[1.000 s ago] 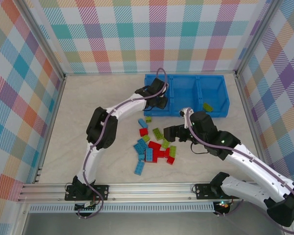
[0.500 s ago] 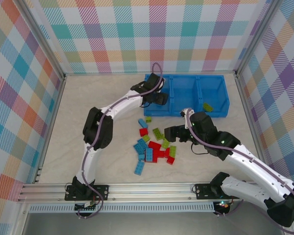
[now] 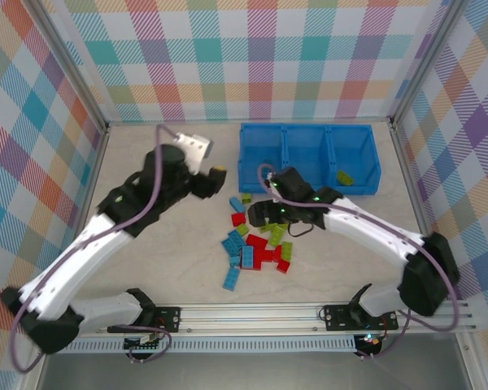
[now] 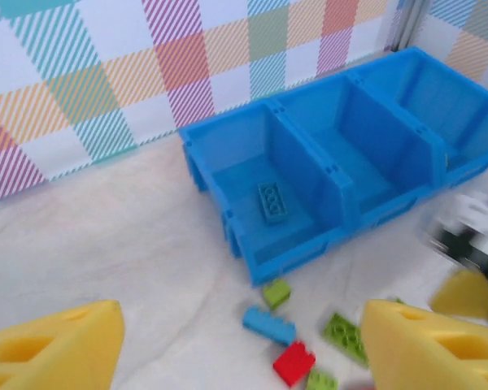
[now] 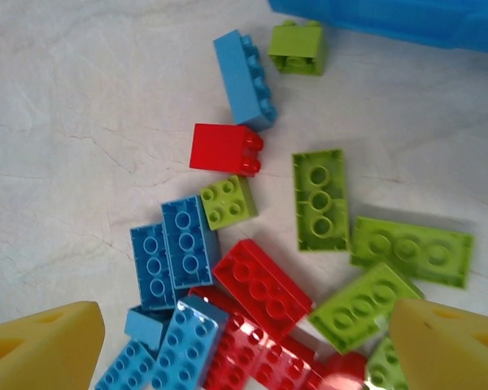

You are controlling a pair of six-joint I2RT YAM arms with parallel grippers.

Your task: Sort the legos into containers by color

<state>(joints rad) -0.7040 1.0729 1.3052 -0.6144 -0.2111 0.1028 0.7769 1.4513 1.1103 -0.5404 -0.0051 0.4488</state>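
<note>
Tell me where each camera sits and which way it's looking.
Top: above and behind, looking down on table, bin, legos; left arm, right arm in view.
Left wrist: raised, facing bin; own fingers at bottom corners.
Right wrist: low, looking down on legos; own fingers at bottom corners.
Shared: both wrist views catch the red square brick.

The counter [image 3: 187,260] is pale and marbled. A bright blue bin [image 3: 309,127] with 3 compartments sits on it at the far edge, right of centre. Loose legos [image 3: 256,244] lie in a cluster near the counter's middle, just on the near side of the bin. Closest to the bin's wall is 1 lime square [image 5: 297,46], with a blue bar [image 5: 244,79] just beside it. Nearer in lie a red square [image 5: 225,149], a small lime square [image 5: 228,201], 2 blue bars [image 5: 189,242] side by side, a red bar [image 5: 263,288] and 3 lime bars [image 5: 320,199]. A lone blue bar [image 3: 231,279] lies a little apart, toward the near edge.
</note>
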